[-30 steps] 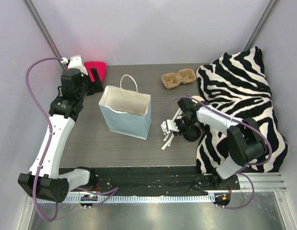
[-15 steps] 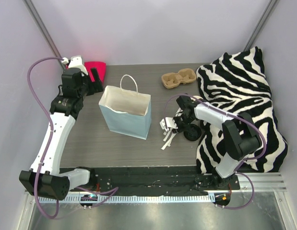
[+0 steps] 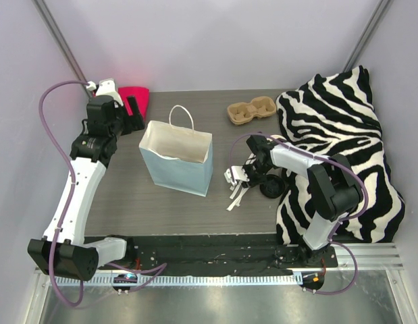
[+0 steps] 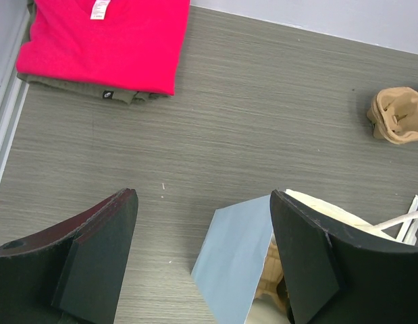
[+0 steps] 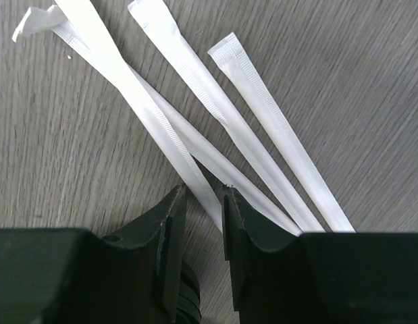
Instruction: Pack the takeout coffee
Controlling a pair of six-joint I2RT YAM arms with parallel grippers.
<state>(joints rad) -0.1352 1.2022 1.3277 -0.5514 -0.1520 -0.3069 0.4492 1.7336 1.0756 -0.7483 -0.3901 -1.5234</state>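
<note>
The right gripper (image 5: 202, 197) has its fingers around a wrapped straw (image 5: 149, 115) on the surface (image 5: 330, 67). It probably needs lifting next toward the blue bag (image 3: 178, 172). The left gripper (image 4: 203, 202) has its fingers spread.

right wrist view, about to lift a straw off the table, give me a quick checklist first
1. One white paper-wrapped straw runs into the narrow gap between the right gripper's fingers: ok.
2. Fingers actually pinching it: cannot tell.
3. Only one straw caught: a second wrapped straw lies right against it at the fingertips: not ok.
4. Light blue paper bag stands upright, mouth open: ok.
5. Left gripper open and empty, above the bag's corner: ok.
6. Takeout coffee ready: only what looks like a round black lid shows beside the right arm: cannot tell.
</note>
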